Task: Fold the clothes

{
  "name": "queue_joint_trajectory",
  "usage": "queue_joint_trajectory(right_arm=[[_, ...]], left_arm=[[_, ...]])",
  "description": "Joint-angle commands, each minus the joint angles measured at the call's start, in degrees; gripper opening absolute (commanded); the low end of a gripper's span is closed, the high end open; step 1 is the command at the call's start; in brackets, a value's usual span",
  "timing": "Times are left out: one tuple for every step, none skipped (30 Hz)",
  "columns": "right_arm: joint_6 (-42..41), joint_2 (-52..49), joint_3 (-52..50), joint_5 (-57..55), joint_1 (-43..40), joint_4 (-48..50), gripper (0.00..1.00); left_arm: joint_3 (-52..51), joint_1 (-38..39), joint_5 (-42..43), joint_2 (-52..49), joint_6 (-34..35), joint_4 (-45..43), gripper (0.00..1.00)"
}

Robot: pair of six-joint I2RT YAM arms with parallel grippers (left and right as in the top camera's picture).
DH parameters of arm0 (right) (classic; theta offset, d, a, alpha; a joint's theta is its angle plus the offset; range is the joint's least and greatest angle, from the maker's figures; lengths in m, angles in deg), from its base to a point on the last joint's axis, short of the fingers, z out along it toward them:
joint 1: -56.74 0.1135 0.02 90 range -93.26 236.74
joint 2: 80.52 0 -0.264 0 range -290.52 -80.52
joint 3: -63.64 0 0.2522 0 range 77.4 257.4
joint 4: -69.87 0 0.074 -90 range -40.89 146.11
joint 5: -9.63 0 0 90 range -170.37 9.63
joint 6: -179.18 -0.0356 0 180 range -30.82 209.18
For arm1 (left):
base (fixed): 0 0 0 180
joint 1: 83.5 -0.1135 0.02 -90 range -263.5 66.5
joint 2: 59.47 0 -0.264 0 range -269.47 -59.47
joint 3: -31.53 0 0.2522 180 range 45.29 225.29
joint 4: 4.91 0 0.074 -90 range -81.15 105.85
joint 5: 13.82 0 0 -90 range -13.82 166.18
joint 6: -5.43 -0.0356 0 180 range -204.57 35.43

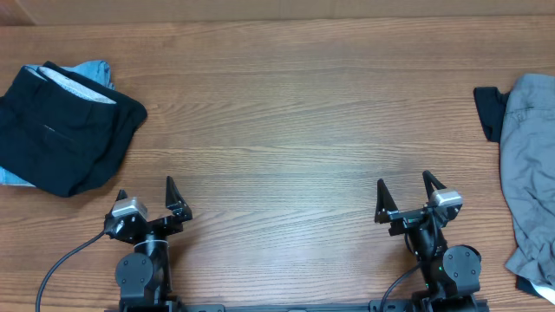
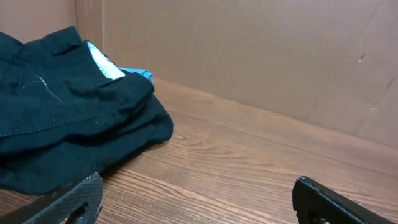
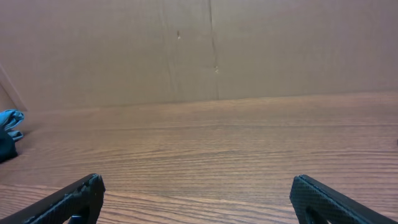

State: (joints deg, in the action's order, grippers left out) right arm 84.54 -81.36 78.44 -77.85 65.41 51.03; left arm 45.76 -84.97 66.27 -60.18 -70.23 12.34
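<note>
A folded black garment with a pale waist lining (image 1: 62, 130) lies at the table's left, on top of a light-blue denim piece (image 1: 94, 69). In the left wrist view the same black garment (image 2: 68, 130) fills the left side, blue cloth (image 2: 137, 73) peeking out behind it. At the right edge a rumpled grey garment (image 1: 531, 173) rests over a black one (image 1: 490, 111). My left gripper (image 1: 146, 195) stands open near the front edge, just right of the black pile, nothing between its fingers. My right gripper (image 1: 405, 192) is open too, left of the grey garment, over bare wood.
A brown cardboard wall (image 2: 249, 50) runs along the table's far side, also seen as the cardboard wall (image 3: 199, 43) in the right wrist view. Bare wooden tabletop (image 1: 303, 130) stretches between the two cloth piles.
</note>
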Motion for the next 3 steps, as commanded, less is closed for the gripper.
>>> queue_joint_trajectory(right_arm=[[0.15, 0.61, -0.59, -0.50, -0.17, 0.42, 1.00], [0.15, 0.61, -0.59, -0.50, -0.17, 0.44, 1.00], [0.15, 0.61, -0.59, -0.50, -0.17, 0.42, 1.00]], left_arm=[[-0.20, 0.28, -0.61, 0.46, -1.73, -0.11, 1.00], [-0.20, 0.28, -0.61, 0.46, -1.73, -0.09, 1.00], [-0.20, 0.28, -0.61, 0.46, -1.73, -0.11, 1.00]])
